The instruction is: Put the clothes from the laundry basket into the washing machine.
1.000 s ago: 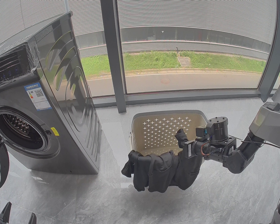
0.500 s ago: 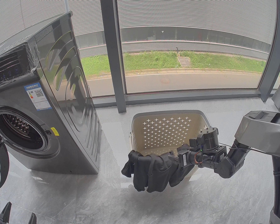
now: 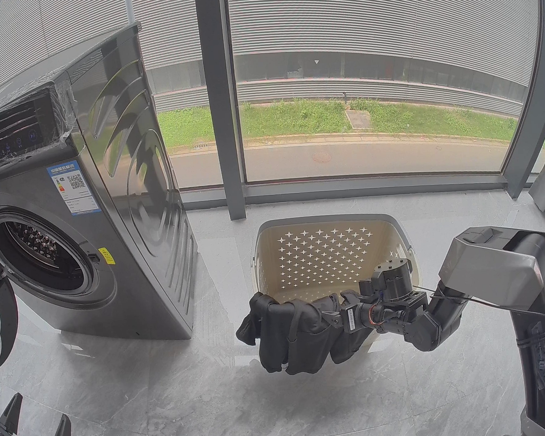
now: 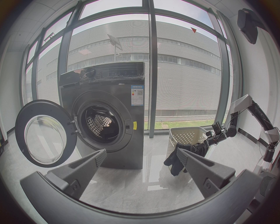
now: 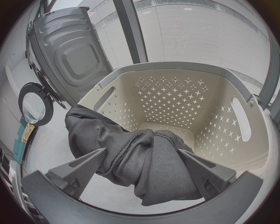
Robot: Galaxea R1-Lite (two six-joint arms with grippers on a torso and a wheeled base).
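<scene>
- The dark garment is slung over the near rim of the laundry basket. Most of it hangs down the outside toward the floor, and only a bit sits inside.
- The right gripper is right at that rim, coming in from the robot's right and pointing along the rim. The cloth lies straight ahead of it and stretches off to the robot's left.
- From the right wrist camera, the right gripper is spread wide with a bunched fold of the garment sitting between the jaws. It hasn't pinched anything yet, so I'd say it's a grab about to happen.
- The garment's long axis runs along the rim, so the gripper would be catching one end of it. My guess is the rest will trail when it lifts.
- The left gripper is way down low on the robot's left, well apart from the basket. It's wide open too, with nothing in it.
- So the right arm is clearly the nearer one for this pick.
- The washing machine stands off to the robot's left with its door swung open and the drum opening clear. After the grab, the carry would go leftward.
</scene>
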